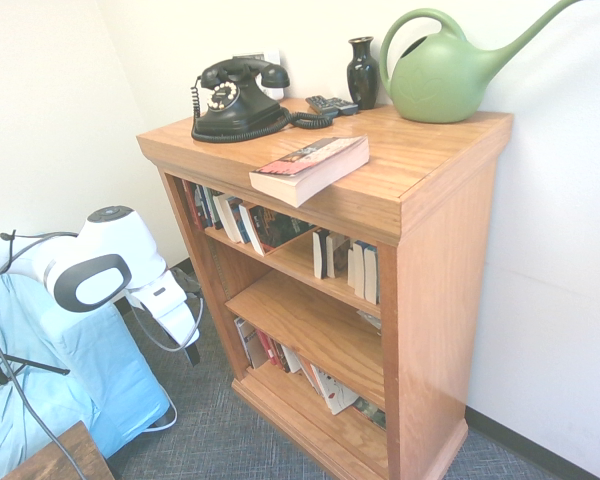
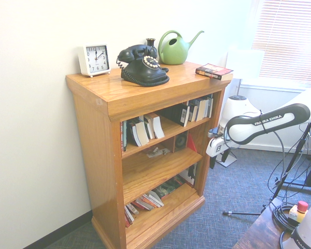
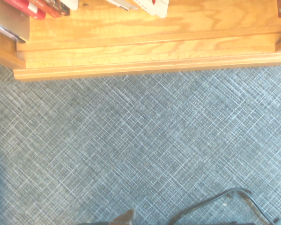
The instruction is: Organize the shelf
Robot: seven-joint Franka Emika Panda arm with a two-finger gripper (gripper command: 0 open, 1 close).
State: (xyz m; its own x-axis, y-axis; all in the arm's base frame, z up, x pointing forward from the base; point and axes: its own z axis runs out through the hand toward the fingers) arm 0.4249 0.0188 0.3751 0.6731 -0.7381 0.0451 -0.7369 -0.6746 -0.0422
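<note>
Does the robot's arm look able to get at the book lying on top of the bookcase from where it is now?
Probably yes, once raised: the end effector hangs low in front of the bookcase, and the book lies at the top's front edge, with nothing stacked on it.

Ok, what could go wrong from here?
The book on top juts past the front edge, so a bump from the arm could knock it off. The phone cord lies loose behind it and might snag. Books on the upper shelf lean, so pulling one could topple others.
</note>
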